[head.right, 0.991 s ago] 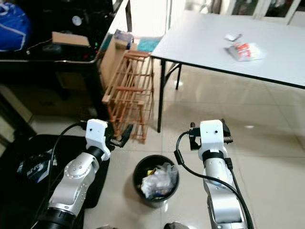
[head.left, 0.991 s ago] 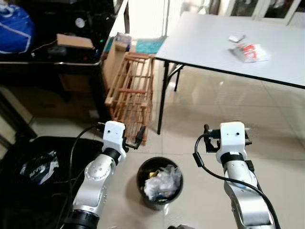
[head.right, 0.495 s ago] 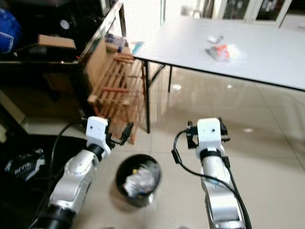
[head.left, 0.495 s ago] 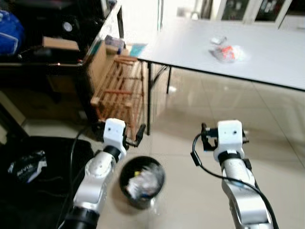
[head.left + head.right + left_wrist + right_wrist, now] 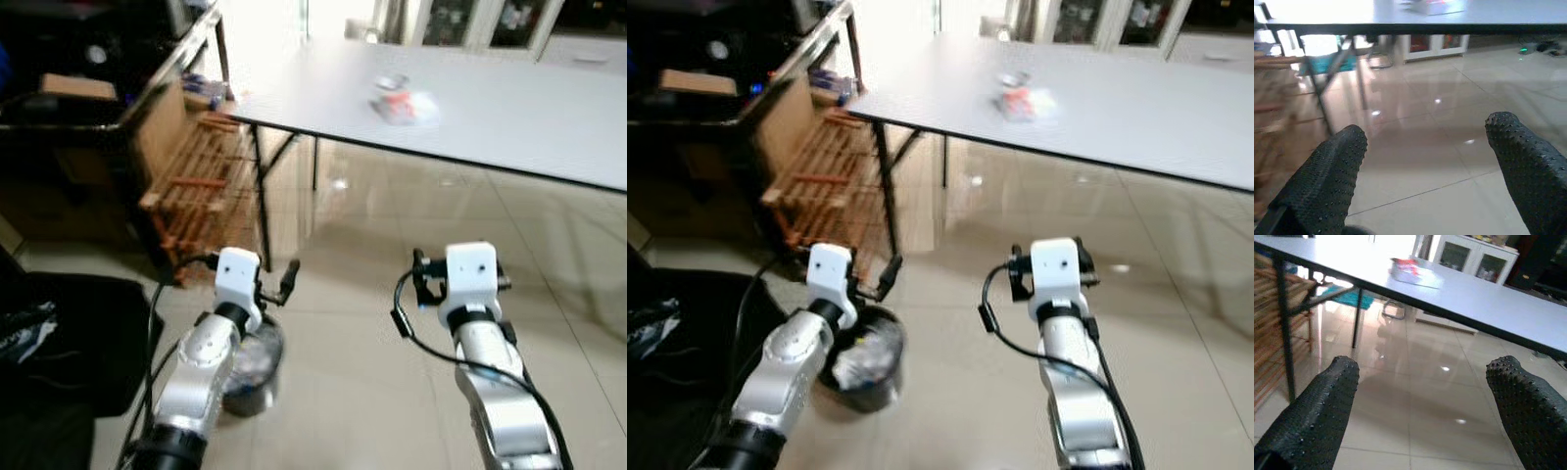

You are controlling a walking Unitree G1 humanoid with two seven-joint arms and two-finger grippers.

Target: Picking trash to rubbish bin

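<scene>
Both claws are hanging spread and empty: left claw [image 5: 1425, 171], right claw [image 5: 1422, 406]. The crumpled white-and-red plastic wrapper [image 5: 405, 104] is lying on the grey rectangular tabletop [image 5: 529, 117], well apart from both. The round black rubbish bin [image 5: 862, 367] is standing on the floor beside the left arm. Judgement: walk closer, square up to the table edge, then reach with the right claw.
</scene>
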